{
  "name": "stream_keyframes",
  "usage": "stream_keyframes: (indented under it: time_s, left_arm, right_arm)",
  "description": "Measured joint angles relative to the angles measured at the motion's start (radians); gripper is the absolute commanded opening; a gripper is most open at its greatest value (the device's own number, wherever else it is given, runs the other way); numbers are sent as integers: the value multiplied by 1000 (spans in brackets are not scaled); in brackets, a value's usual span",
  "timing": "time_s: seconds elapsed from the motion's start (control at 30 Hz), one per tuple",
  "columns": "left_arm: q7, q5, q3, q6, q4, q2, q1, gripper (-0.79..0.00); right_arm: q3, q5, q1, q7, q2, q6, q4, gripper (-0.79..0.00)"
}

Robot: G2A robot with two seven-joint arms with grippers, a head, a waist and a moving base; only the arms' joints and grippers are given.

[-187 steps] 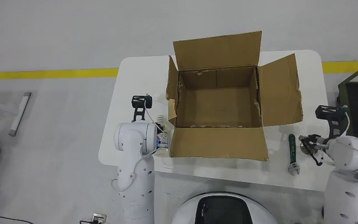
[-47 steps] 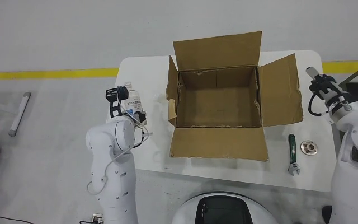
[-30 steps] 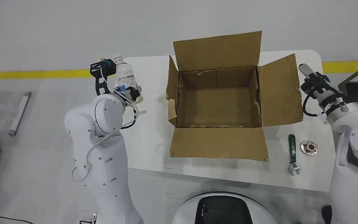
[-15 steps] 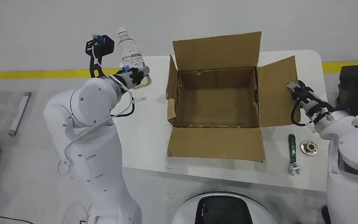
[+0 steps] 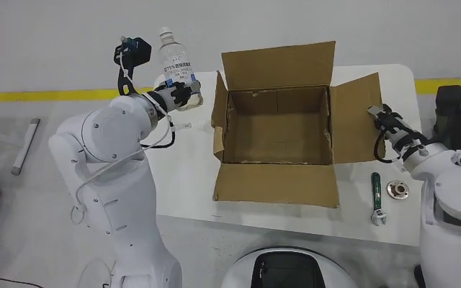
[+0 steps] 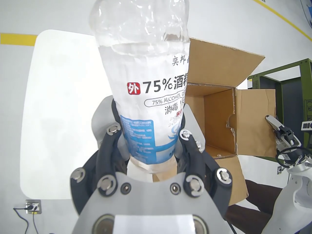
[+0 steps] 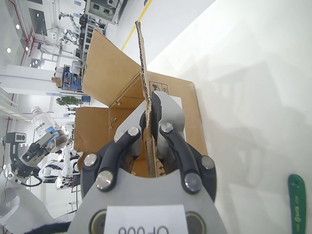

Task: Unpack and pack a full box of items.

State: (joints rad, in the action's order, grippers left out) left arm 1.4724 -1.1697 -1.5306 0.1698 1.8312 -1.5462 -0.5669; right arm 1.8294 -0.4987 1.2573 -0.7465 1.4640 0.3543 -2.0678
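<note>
Left wrist view: part-filled bottle (image 6: 146, 93)

We see our right end effector (image 7: 148, 114) clamped on the ragged edge of the side flap (image 7: 142, 57) of the open cardboard box (image 7: 92, 122). A green wrench handle (image 7: 297, 200) lies on the white surface (image 7: 243, 74) nearby. Far off, the left end effector (image 7: 46, 142) holds a bottle (image 7: 42, 123) aloft.

Bright, even light; glare whitens the table (image 6: 61, 103); wrist views curve at edges.
</note>
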Motion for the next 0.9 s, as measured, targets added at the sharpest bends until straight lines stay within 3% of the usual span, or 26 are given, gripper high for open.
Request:
stream_keyframes:
  time_s: [0.23, 0.57, 0.9]
  left_arm:
    - [-64, 97, 22, 16, 14, 1, -10, -785]
    - [18, 211, 106, -12, -19, 8, 1, -785]
    - [45, 23, 134, -12, -89, 35, -51, -785]
  right_arm:
    - [-35, 20, 21, 20, -8, 5, -13, -785]
    - [-36, 47, 40, 33, -22, 19, -30, -785]
    - [-36, 61, 50, 44, -37, 21, -32, -785]
